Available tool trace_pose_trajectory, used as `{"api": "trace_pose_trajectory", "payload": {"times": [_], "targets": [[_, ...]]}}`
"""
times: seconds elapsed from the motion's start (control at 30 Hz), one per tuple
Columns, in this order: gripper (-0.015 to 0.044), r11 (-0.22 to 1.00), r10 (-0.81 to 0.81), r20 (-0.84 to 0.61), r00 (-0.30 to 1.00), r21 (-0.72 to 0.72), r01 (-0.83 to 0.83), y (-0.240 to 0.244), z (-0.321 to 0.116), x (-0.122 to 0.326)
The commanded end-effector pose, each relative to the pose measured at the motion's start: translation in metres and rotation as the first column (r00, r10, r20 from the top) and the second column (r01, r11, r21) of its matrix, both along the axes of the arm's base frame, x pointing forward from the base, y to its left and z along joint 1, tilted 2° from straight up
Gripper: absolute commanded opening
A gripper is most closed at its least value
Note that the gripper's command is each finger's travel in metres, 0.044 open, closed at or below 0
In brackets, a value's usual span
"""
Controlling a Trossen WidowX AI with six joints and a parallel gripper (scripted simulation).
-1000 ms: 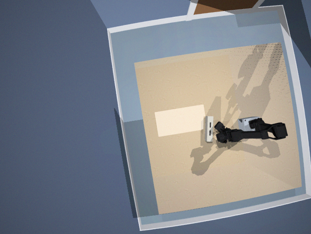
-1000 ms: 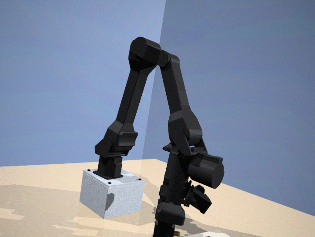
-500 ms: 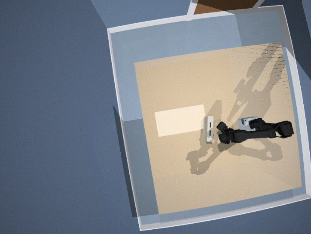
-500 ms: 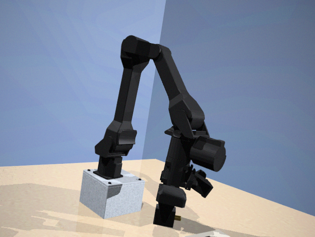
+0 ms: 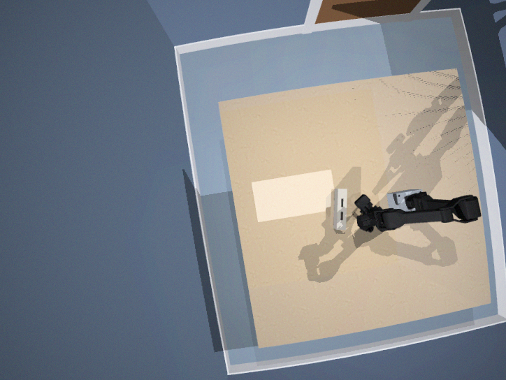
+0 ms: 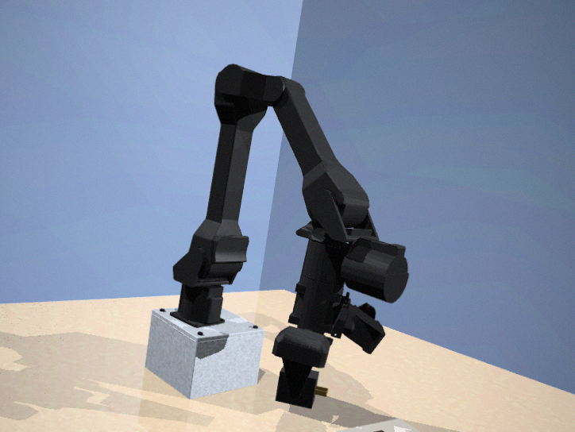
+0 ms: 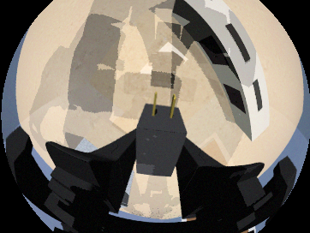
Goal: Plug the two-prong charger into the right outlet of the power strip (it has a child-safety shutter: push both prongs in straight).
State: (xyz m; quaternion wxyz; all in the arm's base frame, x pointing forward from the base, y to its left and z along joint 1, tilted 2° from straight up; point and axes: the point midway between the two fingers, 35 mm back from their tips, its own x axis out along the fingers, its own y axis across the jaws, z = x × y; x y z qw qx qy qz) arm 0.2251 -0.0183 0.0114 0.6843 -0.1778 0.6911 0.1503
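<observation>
The black two-prong charger (image 6: 310, 389) (image 7: 161, 150) is held a little above the table. Its two brass prongs (image 6: 322, 390) (image 7: 163, 105) stick out level, away from the arm's base. My gripper (image 7: 157, 134) is shut on the charger, one finger on each side of its body. The white power strip (image 5: 337, 196) (image 7: 250, 73) stands just beyond the gripper, to the right in the wrist view, and only its edge shows at the bottom of the exterior view. Dark openings (image 7: 235, 98) show in its near side. The charger and strip are apart.
The arm's grey base block (image 5: 393, 200) (image 6: 227, 357) stands behind the gripper. A pale rectangle (image 5: 291, 195) lies on the tan table top (image 5: 294, 135) beyond the strip. A white-edged enclosure (image 5: 202, 228) surrounds the table.
</observation>
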Motion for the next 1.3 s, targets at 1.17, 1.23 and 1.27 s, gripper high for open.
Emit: {"api": "trace_pose_trajectory", "payload": {"times": [1.17,1.23,1.27], "targets": [[0.0000,0.734,-0.678,-0.012,0.735,0.042,0.678,-0.033,-0.040,-0.013],[0.0000,0.733,-0.679,-0.011,0.734,0.043,0.679,-0.033,-0.040,-0.012],[0.0000,0.732,-0.680,-0.011,0.733,0.043,0.680,-0.034,-0.040,-0.011]]}}
